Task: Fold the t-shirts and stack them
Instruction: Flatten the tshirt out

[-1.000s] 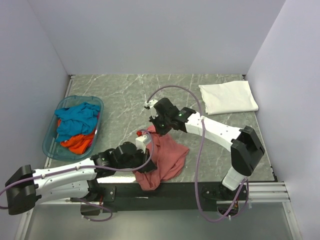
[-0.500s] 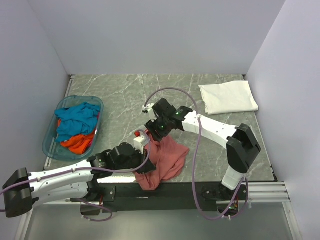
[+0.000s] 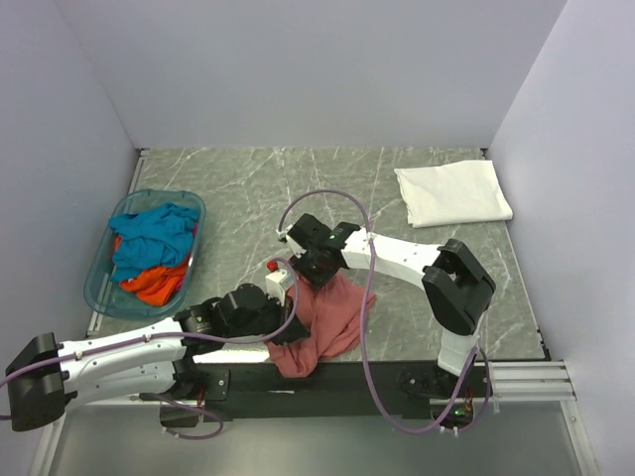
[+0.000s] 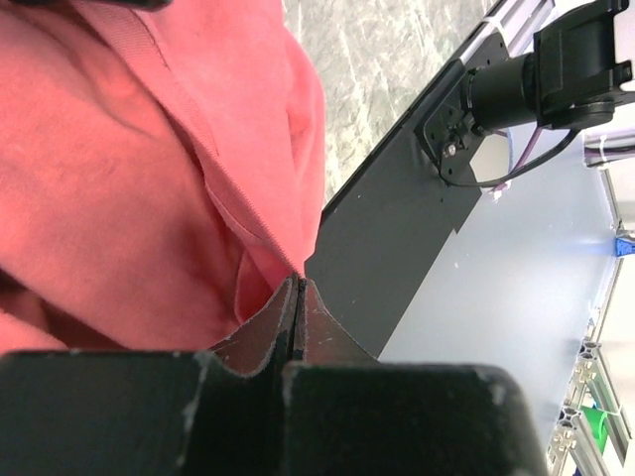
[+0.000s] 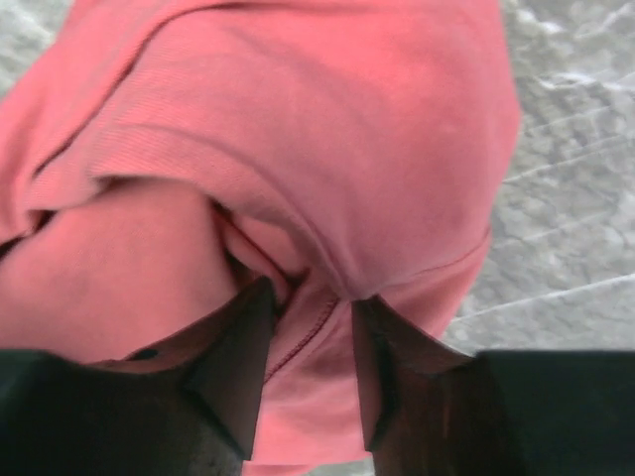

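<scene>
Left end effector clamped on the hem of the dusty-red t-shirt, bunched at the counter's near edge, centre. Right end effector jaws apart, straddling a fold of it. White t-shirt far right.

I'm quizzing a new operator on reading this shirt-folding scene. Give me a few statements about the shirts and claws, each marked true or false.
1. A white shirt lies folded at the far right corner of the table. True.
2. The basket has nothing in it. False: it holds a blue shirt and an orange shirt.
3. The left claw is shut on an edge of the red shirt. True.
4. The right claw is over the white shirt. False: it is at the red shirt, its fingers apart with a fold of the cloth between them.
5. The red shirt lies flat and neatly folded. False: it is crumpled near the front edge.
</scene>
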Tool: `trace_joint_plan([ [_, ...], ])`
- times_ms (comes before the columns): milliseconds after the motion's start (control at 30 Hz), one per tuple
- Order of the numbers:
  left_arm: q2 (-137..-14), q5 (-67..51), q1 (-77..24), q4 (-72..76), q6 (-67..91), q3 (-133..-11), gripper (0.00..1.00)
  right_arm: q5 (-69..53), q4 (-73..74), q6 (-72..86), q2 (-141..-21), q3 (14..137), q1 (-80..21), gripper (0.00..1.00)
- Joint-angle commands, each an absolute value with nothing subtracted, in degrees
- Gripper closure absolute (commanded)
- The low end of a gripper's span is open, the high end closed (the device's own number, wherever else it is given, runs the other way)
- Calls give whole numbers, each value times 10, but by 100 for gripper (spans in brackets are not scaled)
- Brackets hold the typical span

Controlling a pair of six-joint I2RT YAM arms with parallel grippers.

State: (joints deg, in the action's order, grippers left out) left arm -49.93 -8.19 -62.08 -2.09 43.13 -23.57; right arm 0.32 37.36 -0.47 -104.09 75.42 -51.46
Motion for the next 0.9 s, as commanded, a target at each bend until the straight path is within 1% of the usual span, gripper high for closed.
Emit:
trace_joint_plan([
  [0,-504,-87,-623,12,428,-234,100,43,380,-1,-1041,763,-516,63],
  [33,-504,-83,-623,11,427,-236,100,44,380,-1,-1041,766,-516,76],
  [100,-503,-72,-623,3,424,-239,100,40,389,-8,-1037,783,-515,89],
  [133,-501,-64,-623,2,421,-245,100,44,395,-12,-1035,793,-514,100],
  [233,-488,-2,-622,-53,407,-279,100,49,408,-45,-1019,843,-504,100],
  [267,-483,54,-622,-67,394,-290,100,49,407,-51,-1014,876,-500,100],
  [333,-463,103,-617,-102,376,-331,100,40,411,-68,-1016,923,-485,100],
  [367,-456,124,-614,-113,354,-347,100,23,417,-72,-1022,978,-481,100],
  [400,-441,167,-603,-131,343,-364,100,14,422,-75,-1038,1008,-477,100],
  [433,-435,187,-598,-141,317,-399,100,5,435,-79,-1049,1040,-476,100],
  [467,-427,203,-592,-149,302,-417,100,2,443,-79,-1063,1110,-476,100],
  [533,-407,255,-573,-168,272,-474,100,-33,460,-73,-1113,1191,-478,100],
  [567,-400,271,-568,-172,239,-495,100,-41,474,-69,-1133,1277,-477,100],
  [600,-388,299,-559,-177,223,-516,100,-55,474,-64,-1158,1317,-478,100],
  [633,-383,315,-558,-178,207,-559,100,-58,455,-60,-1157,1333,-478,100],
  [700,-378,329,-556,-177,158,-604,100,-82,397,-48,-1152,1373,-477,100],
  [733,-379,320,-556,-178,147,-653,100,-90,379,-33,-1149,1385,-477,100],
  [767,-381,307,-556,-174,129,-675,99,-94,347,-26,-1143,1410,-476,100],
  [867,-416,228,-556,-191,117,-750,99,-91,345,-18,-1125,1455,-472,100],
])
